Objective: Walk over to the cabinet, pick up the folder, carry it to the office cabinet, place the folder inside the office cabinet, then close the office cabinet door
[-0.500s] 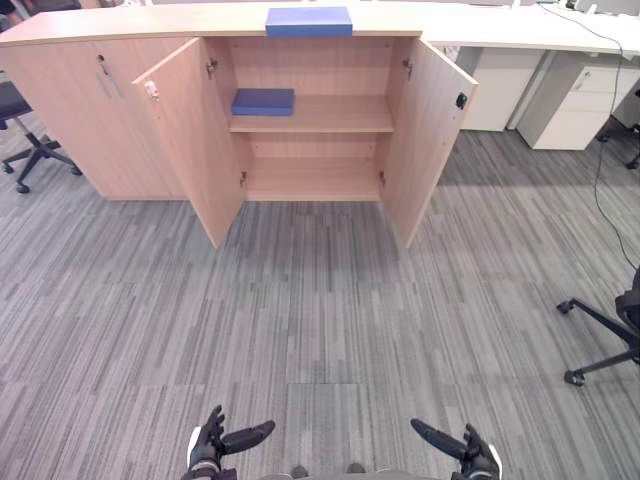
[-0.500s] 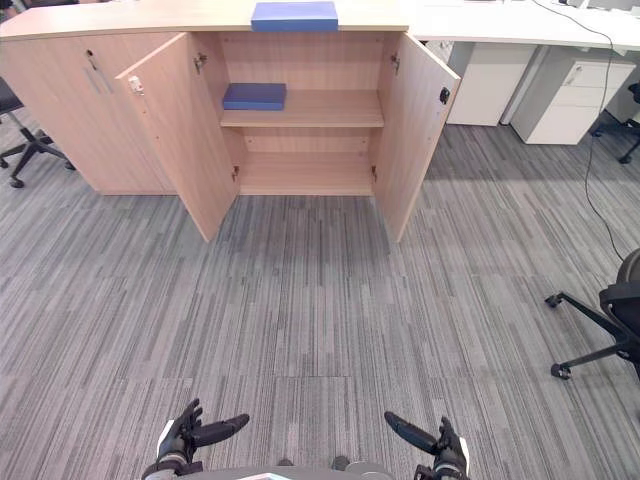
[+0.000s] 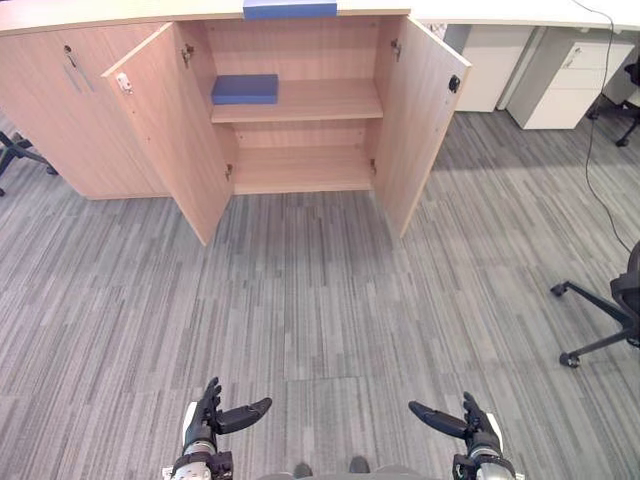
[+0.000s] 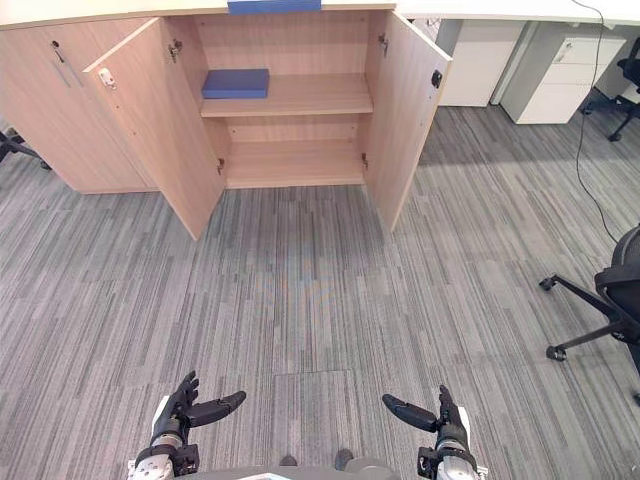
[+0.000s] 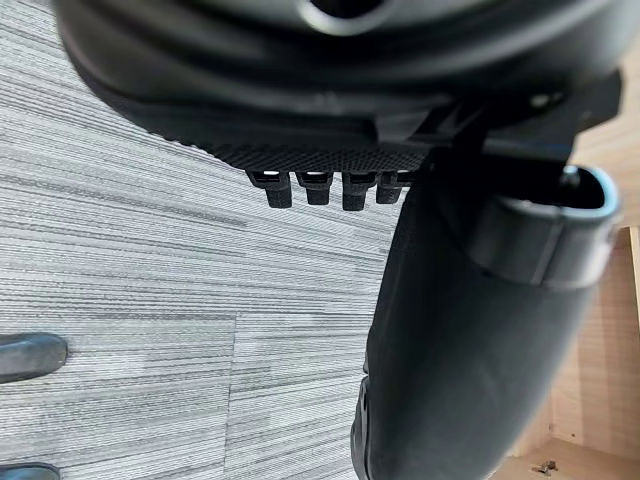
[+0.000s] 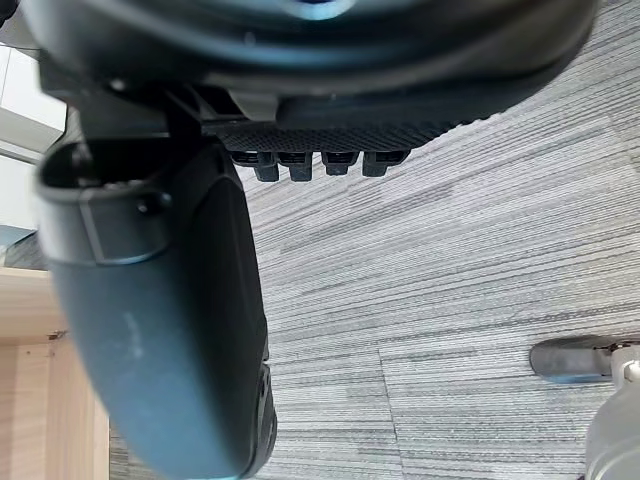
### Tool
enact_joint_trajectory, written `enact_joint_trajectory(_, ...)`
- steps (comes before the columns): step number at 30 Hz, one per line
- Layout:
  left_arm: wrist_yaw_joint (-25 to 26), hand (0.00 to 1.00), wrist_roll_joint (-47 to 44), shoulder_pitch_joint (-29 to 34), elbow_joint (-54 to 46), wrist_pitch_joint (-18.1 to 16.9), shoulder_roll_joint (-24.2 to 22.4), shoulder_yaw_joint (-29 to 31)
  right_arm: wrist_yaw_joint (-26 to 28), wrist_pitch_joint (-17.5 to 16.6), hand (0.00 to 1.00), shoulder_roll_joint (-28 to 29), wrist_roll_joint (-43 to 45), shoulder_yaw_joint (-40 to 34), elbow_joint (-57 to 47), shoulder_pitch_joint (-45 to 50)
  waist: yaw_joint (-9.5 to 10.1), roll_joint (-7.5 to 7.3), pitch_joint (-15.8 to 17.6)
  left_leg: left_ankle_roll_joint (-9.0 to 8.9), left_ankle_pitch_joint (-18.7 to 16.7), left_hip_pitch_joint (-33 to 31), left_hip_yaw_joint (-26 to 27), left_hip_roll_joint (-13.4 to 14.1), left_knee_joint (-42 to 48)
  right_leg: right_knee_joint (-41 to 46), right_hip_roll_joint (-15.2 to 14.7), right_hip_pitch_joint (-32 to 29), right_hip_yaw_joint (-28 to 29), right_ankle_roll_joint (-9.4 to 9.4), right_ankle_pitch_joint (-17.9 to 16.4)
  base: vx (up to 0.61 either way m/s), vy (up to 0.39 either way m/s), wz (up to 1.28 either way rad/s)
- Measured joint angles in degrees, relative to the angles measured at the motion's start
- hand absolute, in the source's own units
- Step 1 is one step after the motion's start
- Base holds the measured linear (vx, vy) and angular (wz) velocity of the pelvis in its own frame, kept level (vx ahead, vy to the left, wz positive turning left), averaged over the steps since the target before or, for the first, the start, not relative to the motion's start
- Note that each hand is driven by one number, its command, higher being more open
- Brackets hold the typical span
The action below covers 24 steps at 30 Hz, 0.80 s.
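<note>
A wooden cabinet (image 3: 300,160) stands ahead across the carpet with both doors swung open. One blue folder (image 3: 290,9) lies on the cabinet's top, at the upper edge of the eye views. Another blue folder (image 3: 245,88) lies on the left of the upper shelf inside. My left hand (image 3: 212,425) and my right hand (image 3: 465,430) hang low at the bottom of the eye views, far from the cabinet, fingers straight and holding nothing. The left thumb (image 5: 470,330) and the right thumb (image 6: 170,310) stand out over the carpet.
The left door (image 3: 165,130) and the right door (image 3: 420,110) jut out toward me. Closed cabinet doors (image 3: 60,110) stand to the left. White drawer units (image 3: 560,80) stand at the back right. An office chair base (image 3: 600,330) is on the right.
The whole picture has shifted: the cabinet sits higher and larger in view, so the camera has moved closer. Both hands remain low but sit slightly higher in view.
</note>
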Motion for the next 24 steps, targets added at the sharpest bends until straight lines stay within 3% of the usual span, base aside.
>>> enact_joint_trajectory(4,0.1,1.0,-0.3,0.4,-1.5,0.0,-1.4,0.7,-0.5,0.3,1.0,-1.6,0.0,0.9,-0.7,-1.5,0.13,1.43,1.3,1.04,-4.3,-4.2,1.6,1.2,6.6,0.6,0.6,-1.8,1.4,0.35,-0.2,-0.03,0.029,-0.2)
enact_joint_trajectory(7,0.9,1.0,-1.3,0.8,-2.8,0.1,-2.0,1.3,-0.6,0.5,1.0,-1.6,0.1,1.0,-2.1,-1.9,0.32,1.95,1.6,1.91,-7.2,-6.8,2.8,1.6,10.5,6.7,0.8,-6.0,2.3,2.3,-3.9,0.05,0.063,-0.23)
enact_joint_trajectory(9,1.2,1.0,-1.7,0.8,-3.0,0.1,-2.0,1.8,-0.8,0.7,1.0,-1.5,0.2,1.1,-2.2,-1.8,0.8,1.79,2.0,2.92,-9.8,-6.4,3.4,1.4,12.6,18.2,0.1,-10.3,1.3,4.43,-8.5,0.1,0.07,-0.16)
enact_joint_trajectory(10,1.4,1.0,-2.2,0.6,-3.0,0.3,-1.9,2.1,-0.9,0.8,1.0,-1.4,0.2,1.6,-2.4,-1.7,0.89,1.88,2.5,3.91,-10.4,-4.8,3.0,1.1,12.6,28.0,-0.6,-14.4,-1.2,5.57,-10.1,0.16,0.08,-0.04)
enact_joint_trajectory(11,1.5,1.0,-2.3,0.4,-3.0,0.3,-1.6,2.0,-1.1,0.8,1.0,-1.3,0.2,2.2,-2.8,-1.4,0.66,1.68,2.9,4.33,-10.7,-3.9,2.7,0.8,12.5,33.3,-1.4,-16.3,-2.8,5.64,-10.6,0.22,0.074,0.14)
enact_joint_trajectory(12,2.3,1.0,-2.3,0.4,-3.0,0.3,-1.1,1.8,-1.1,1.0,1.0,-1.1,0.2,3.0,-3.5,-0.9,0.26,1.43,3.5,4.9,-11.5,-1.6,2.2,0.4,11.9,37.4,-2.6,-18.4,-4.9,4.08,-12.5,0.33,0.077,0.22)
enact_joint_trajectory(16,3.5,1.0,-2.9,-3.0,-2.8,0.5,-0.3,1.6,-1.4,1.1,1.0,-1.1,0.4,4.5,-5.1,-1.5,-0.97,2.22,5.9,4.8,-12.1,3.5,-1.3,1.6,8.0,31.9,-2.5,-25.9,-8.4,2.33,-13.0,0.37,0.003,0.49)
enact_joint_trajectory(17,3.5,1.0,-3.2,-4.8,-2.8,0.4,-0.3,1.6,-1.7,1.2,1.0,-1.1,0.4,4.6,-5.1,-2.0,-1.47,2.97,7.2,4.41,-12.1,5.3,-3.1,2.9,6.2,26.7,-1.7,-28.2,-8.8,2.48,-10.3,0.47,-0.094,0.87)
enact_joint_trajectory(19,3.5,1.0,-3.3,-6.0,-2.7,0.2,-0.1,1.6,-1.9,1.2,1.0,-1.1,0.4,5.2,-5.3,-1.7,-1.86,2.82,7.5,1.44,-12.4,8.3,-4.7,4.0,3.5,17.3,-1.3,-30.1,-8.6,1.88,-1.4,0.54,-0.122,0.76)
enact_joint_trajectory(20,3.5,1.0,-3.3,-5.8,-2.5,0.2,-0.1,1.4,-2.2,1.2,1.0,-1.1,0.1,5.3,-5.8,-1.1,-2.33,2.71,7.5,-0.43,-13.4,10.5,-5.8,4.8,3.2,17.3,-1.7,-29.7,-8.5,0.5,7.4,0.75,-0.217,0.53)
enact_joint_trajectory(21,3.4,1.0,-3.3,-6.1,-2.2,0.3,-0.5,1.3,-2.4,1.3,1.0,-1.4,0.1,5.2,-6.0,-2.2,-2.65,3.98,7.9,-2.31,-13.0,10.8,-6.5,6.6,5.0,22.8,-1.6,-30.4,-10.1,-1.69,5.0,0.75,-0.238,0.54)
enact_joint_trajectory(22,3.3,1.0,-3.3,-6.3,-2.1,0.3,-0.5,0.9,-2.5,1.2,1.0,-1.3,0.1,5.1,-6.4,-2.5,-3.09,3.92,8.0,-4.18,-11.9,10.3,-6.4,6.4,6.9,24.8,-1.9,-30.5,-10.5,-1.47,2.7,0.75,-0.26,0.41)
enact_joint_trajectory(23,3.3,1.0,-3.2,-6.2,-2.0,0.3,-1.4,0.7,-2.5,1.2,1.0,-1.4,0.1,5.2,-7.1,-2.5,-3.09,3.8,8.0,-7.1,-7.7,7.3,-5.7,6.7,17.1,26.5,-2.4,-27.8,-11.2,-1.96,-1.3,0.5,-0.181,0.33)
enact_joint_trajectory(24,3.3,1.0,-3.3,-6.0,-2.0,0.3,-1.8,0.7,-2.5,1.2,1.0,-1.4,0.1,5.3,-7.2,-2.5,-3.08,3.73,8.1,-7.55,-5.1,5.5,-5.7,6.9,23.2,25.9,-2.4,-25.7,-11.3,-2.17,-2.4,0.64,-0.22,0.28)
